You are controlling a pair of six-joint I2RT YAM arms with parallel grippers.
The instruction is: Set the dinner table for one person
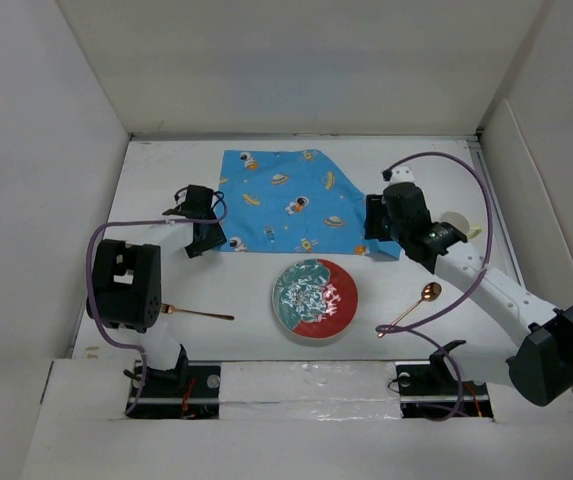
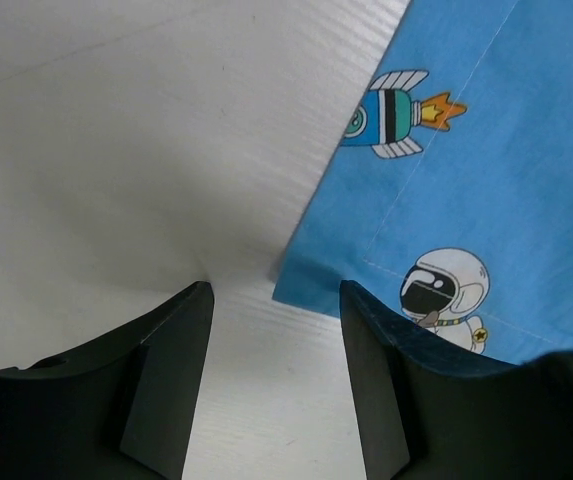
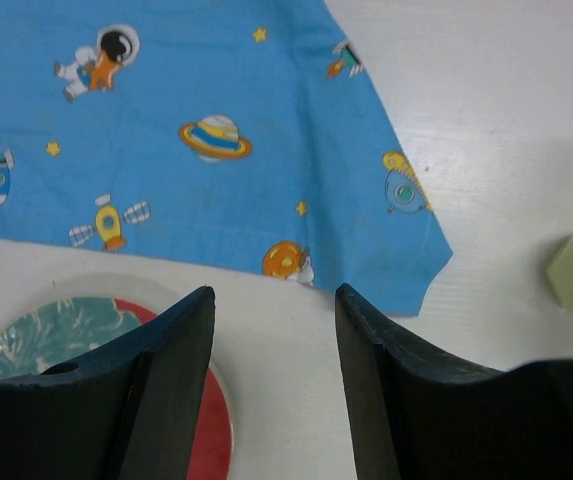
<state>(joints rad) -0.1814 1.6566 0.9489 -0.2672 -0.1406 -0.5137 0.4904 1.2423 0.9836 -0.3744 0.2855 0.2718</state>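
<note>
Desk (image 1: 246,290): rigid, fixed, under everything, nothing to grip. Mat (image 1: 286,200) on it is limp cloth, take near corners. Left fingers (image 1: 204,240) and right fingers (image 1: 378,240) spread apart, empty, 1 by each corner

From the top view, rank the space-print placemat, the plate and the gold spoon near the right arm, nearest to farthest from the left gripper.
1. placemat: its near-left corner lies right beside the left gripper.
2. plate: mid-table, to the gripper's right and closer to the arm bases.
3. gold spoon: right of the plate, clearly farthest.
</note>
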